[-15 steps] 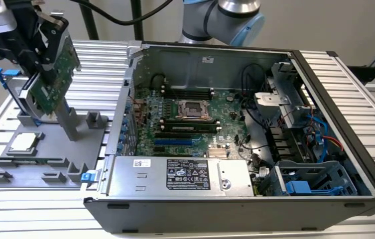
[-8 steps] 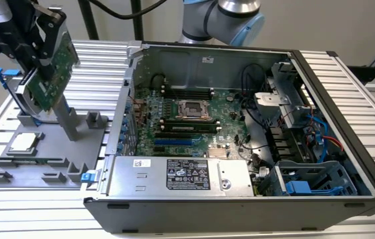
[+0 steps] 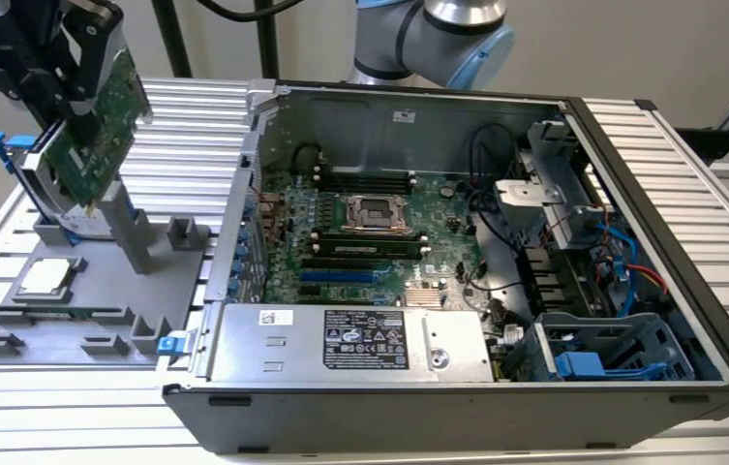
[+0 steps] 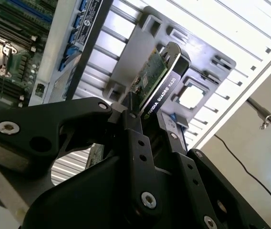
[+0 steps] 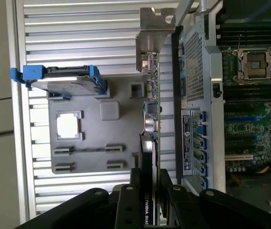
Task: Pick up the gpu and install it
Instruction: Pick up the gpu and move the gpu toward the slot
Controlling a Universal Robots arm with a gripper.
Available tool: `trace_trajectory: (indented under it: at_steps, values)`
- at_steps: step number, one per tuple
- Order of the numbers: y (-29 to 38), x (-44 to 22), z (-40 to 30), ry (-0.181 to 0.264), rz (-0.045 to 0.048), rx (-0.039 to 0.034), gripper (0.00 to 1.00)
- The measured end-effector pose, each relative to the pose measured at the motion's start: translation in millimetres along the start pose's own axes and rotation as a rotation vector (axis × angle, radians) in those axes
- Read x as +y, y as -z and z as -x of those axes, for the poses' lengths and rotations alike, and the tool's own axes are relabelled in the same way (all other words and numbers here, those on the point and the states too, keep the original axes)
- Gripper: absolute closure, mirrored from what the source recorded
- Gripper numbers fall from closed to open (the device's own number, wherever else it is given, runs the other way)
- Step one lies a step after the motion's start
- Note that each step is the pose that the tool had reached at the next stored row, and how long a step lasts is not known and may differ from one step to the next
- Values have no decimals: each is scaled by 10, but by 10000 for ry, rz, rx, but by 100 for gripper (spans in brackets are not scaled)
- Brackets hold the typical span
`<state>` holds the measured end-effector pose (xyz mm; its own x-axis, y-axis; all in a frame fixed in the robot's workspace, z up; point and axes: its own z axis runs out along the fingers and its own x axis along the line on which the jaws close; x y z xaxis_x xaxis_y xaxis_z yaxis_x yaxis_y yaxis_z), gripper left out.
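The arm's grey joint with blue caps point(image 3: 436, 34) stands behind the open computer case point(image 3: 674, 291). The black hand point(image 3: 65, 97) hangs at the exterior view's upper left, off the case's side, pointing down over the grey holder tray point(image 3: 183, 291) on the ribbed metal bench point(image 3: 190, 126).

The hand is closed on the gpu point(image 3: 100, 136) and grips it by its upper end. In the second wrist view, one finger point(image 4: 135, 138) presses on the card's green board side and the other finger point(image 4: 174, 143) on its black cooler side, so the gpu point(image 4: 160, 78) sticks out straight from between them. In the exterior view the card hangs tilted, with its top leaning toward the case and its green face showing.

In the first wrist view the gpu point(image 5: 150, 124) shows edge-on, running from the hand point(image 5: 149, 191) out to its silver end bracket point(image 5: 152, 33). It lies along the gap between the tray and the case's outer wall point(image 5: 192, 95).

From the exterior view, it cannot be told whether the card's lower end is clear of the tray's grey post point(image 3: 129, 232).

On the tray, a hard drive in a blue frame point(image 5: 61, 78) stands on edge, and a square silver chip point(image 5: 67, 125) lies flat in its pocket. Inside the case, the motherboard point(image 3: 378, 242) lies exposed.
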<state>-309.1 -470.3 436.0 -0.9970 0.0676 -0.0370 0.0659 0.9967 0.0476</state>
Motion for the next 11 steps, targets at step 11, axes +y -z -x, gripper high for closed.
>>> trace_trajectory:
  at_steps: [11]
  values:
    - [0,3,37,0,0,3,100]
